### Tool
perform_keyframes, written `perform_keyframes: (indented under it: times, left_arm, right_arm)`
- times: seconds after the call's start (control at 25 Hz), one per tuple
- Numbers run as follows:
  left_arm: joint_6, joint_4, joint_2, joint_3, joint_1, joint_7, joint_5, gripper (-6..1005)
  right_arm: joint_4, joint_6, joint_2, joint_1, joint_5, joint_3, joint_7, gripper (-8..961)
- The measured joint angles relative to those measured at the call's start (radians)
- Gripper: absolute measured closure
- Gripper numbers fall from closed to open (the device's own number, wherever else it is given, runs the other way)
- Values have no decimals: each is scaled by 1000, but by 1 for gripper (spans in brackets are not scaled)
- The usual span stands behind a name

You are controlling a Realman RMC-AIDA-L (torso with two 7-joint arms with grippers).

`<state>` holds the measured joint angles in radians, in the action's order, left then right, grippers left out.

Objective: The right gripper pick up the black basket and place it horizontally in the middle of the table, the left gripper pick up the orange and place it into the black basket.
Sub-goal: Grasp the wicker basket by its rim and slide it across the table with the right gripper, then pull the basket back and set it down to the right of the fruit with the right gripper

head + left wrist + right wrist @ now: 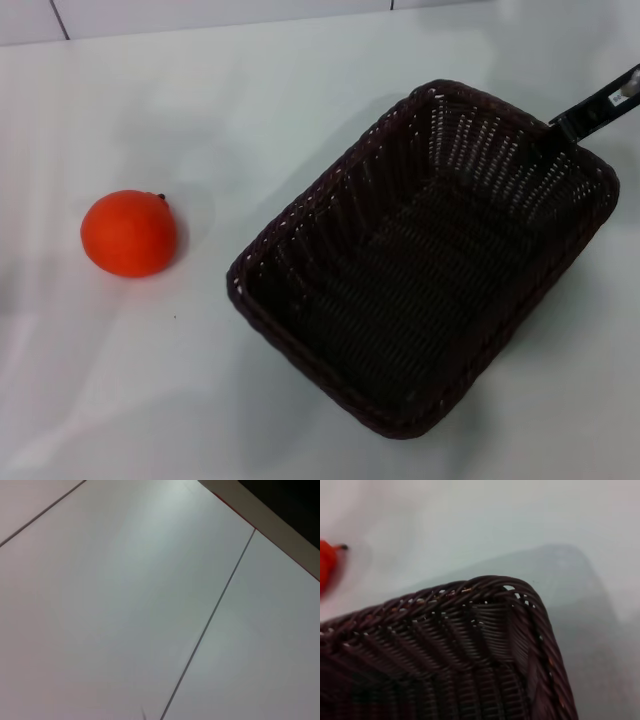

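The black basket (335, 215) stands skewed on the white table (250, 110), right of the middle, with nothing inside it. My right gripper (562, 128) reaches in from the upper right and grips the basket's far right short side at the rim. The right wrist view shows the basket's woven corner (470, 630) close up and its broad shadow on the table behind. The orange (128, 233) lies on the table at the left, well apart from the basket. A sliver of it shows in the right wrist view (326, 570). The left gripper is out of view.
The left wrist view shows only a white surface with thin dark seams (210, 625) and a dark band (285, 510) at one corner. A wall seam (200, 25) runs along the table's far edge.
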<state>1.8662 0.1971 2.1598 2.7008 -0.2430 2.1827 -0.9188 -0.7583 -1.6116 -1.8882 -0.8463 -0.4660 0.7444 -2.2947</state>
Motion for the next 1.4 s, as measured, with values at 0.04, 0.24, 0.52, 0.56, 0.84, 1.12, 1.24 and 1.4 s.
perform_keyframes:
  times: [0.04,0.24,0.52,0.56,0.84,1.12,1.24,1.4]
  left_arm:
    - [-1,6,0,1,-1,-1,0,214]
    - [-6,10,0,1,-2,-6,0,214]
    - [-5,35,0,-1,-8,-24,0,214]
    - [-6,36,0,-1,-10,-24,0,214]
    - [-30,37,-1,-5,-27,-17,-5,215]
    - [-40,52,-2,-7,-38,-18,-5,214]
    - [-44,52,-2,-7,-43,-20,-4,214]
    - [-46,52,-2,-8,-46,-21,0,214]
  right_arm:
    - [0,-20,3,5,-11,-35,3,741]
    - [13,-94,33,51,-125,-155,11,744]
    - [126,-93,69,127,-271,-245,9,741]
    - [149,-89,71,137,-286,-271,14,737]
    - [264,-14,62,178,-351,-316,34,711]
    - [282,114,-1,217,-416,-360,35,685]
    - [287,158,-27,222,-425,-364,30,673]
    - [295,201,-61,223,-426,-374,26,658]
